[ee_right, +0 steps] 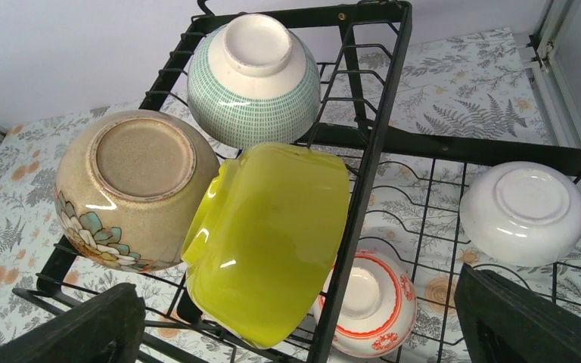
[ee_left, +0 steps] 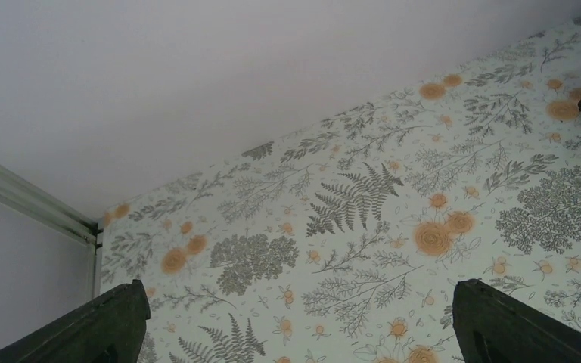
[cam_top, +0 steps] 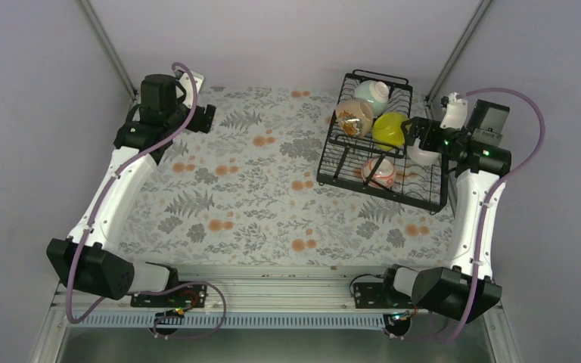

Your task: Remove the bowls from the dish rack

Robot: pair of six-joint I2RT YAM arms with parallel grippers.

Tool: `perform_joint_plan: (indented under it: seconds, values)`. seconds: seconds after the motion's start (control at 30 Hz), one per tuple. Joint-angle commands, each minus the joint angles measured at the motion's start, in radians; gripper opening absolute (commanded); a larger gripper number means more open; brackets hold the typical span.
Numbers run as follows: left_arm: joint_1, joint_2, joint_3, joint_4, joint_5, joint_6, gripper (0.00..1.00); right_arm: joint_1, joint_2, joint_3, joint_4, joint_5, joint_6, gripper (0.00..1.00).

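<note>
The black wire dish rack stands at the back right and holds all the bowls. On its raised tier are the mint-green bowl, the tan speckled bowl and the lime-yellow bowl. The plain white bowl and the red-patterned bowl lie upside down in the lower tray. My right gripper hovers open above the rack. In the right wrist view the lime-yellow bowl sits between the spread fingers of my right gripper, untouched. My left gripper is open and empty at the back left.
A fern-and-flower cloth covers the table. The left wrist view shows my left gripper over that cloth, with the back wall close behind. Grey walls enclose the table on the left, right and back.
</note>
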Motion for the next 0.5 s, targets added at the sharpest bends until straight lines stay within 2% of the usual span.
perform_joint_plan:
  seconds: [0.0,0.47]
  values:
    - [-0.006,-0.039,-0.018,0.010,0.006,0.016,1.00,-0.011,-0.023,-0.014,0.011,0.003,0.000,1.00]
    - [-0.005,-0.032,-0.013,0.007,0.077,0.031,1.00,-0.016,0.019,0.004,-0.020,-0.002,-0.037,1.00]
